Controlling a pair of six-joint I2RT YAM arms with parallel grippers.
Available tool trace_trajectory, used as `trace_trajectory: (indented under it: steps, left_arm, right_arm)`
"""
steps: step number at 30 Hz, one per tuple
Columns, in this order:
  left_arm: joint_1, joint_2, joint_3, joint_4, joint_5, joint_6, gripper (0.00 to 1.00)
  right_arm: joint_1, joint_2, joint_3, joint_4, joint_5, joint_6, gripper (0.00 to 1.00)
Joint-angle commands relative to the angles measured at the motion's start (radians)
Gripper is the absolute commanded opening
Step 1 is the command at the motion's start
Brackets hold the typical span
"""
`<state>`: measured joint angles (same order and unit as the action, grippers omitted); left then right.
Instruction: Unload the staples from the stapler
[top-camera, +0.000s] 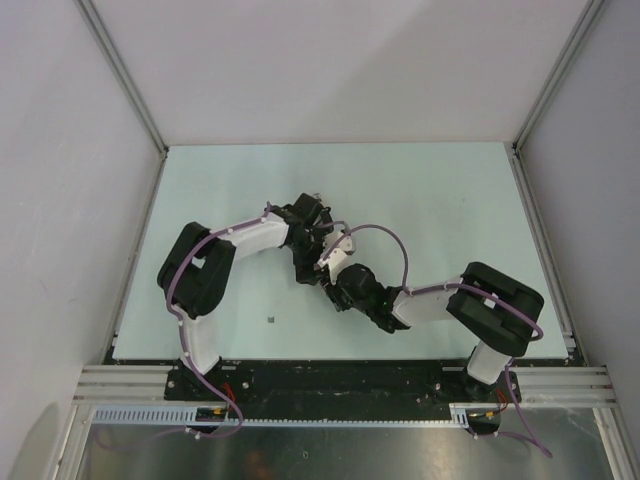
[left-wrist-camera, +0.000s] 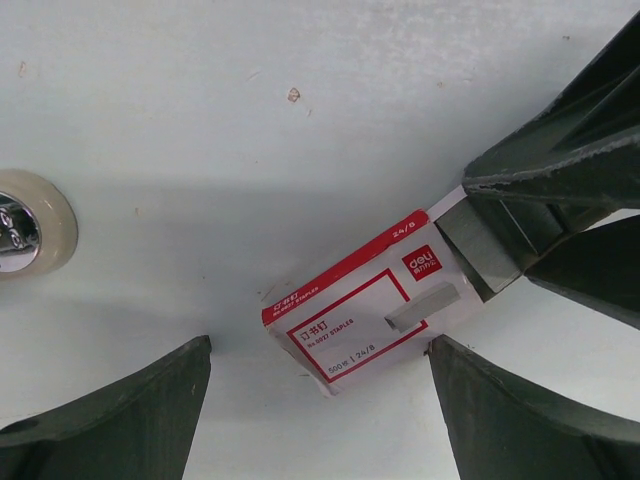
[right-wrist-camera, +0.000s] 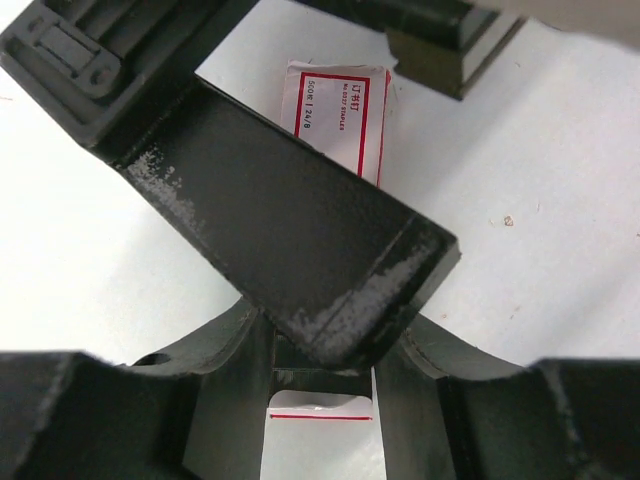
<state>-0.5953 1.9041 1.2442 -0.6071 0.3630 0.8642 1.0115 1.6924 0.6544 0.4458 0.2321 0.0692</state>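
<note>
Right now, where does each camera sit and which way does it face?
Top external: fixed above and behind, looking down on the table; left arm and right arm show whole.
Left wrist: on the left arm, facing down at the staple box; left gripper frames it.
Right wrist: on the right arm, facing that box past right gripper.
Both wrist views share the box.

A dark speck (top-camera: 271, 320) toward the table's near edge is too small to identify. The left wrist picture's edge cuts off the stapler (left-wrist-camera: 35, 225), leaving only a rounded pale end. The right gripper (left-wrist-camera: 478, 245) hides one end of the staple box (left-wrist-camera: 350, 320). In the right wrist view a dark finger (right-wrist-camera: 300, 230) covers the box's middle.
</note>
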Motion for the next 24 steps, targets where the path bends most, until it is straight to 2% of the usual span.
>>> trace_trajectory:
  steps: [1,11,24]
  left_arm:
    - [-0.024,0.016,-0.058,-0.05,0.039,0.034,0.94]
    - [-0.024,-0.015,-0.103,-0.057,0.05,0.031,0.92]
    - [-0.023,-0.02,-0.128,-0.092,0.082,0.049,0.92]
  right_arm:
    - [-0.011,0.028,-0.017,-0.001,0.084,0.029,0.41]
    - [-0.002,0.054,-0.017,0.054,0.158,0.08,0.4]
    - [-0.002,0.05,-0.018,0.06,0.089,0.101,0.52]
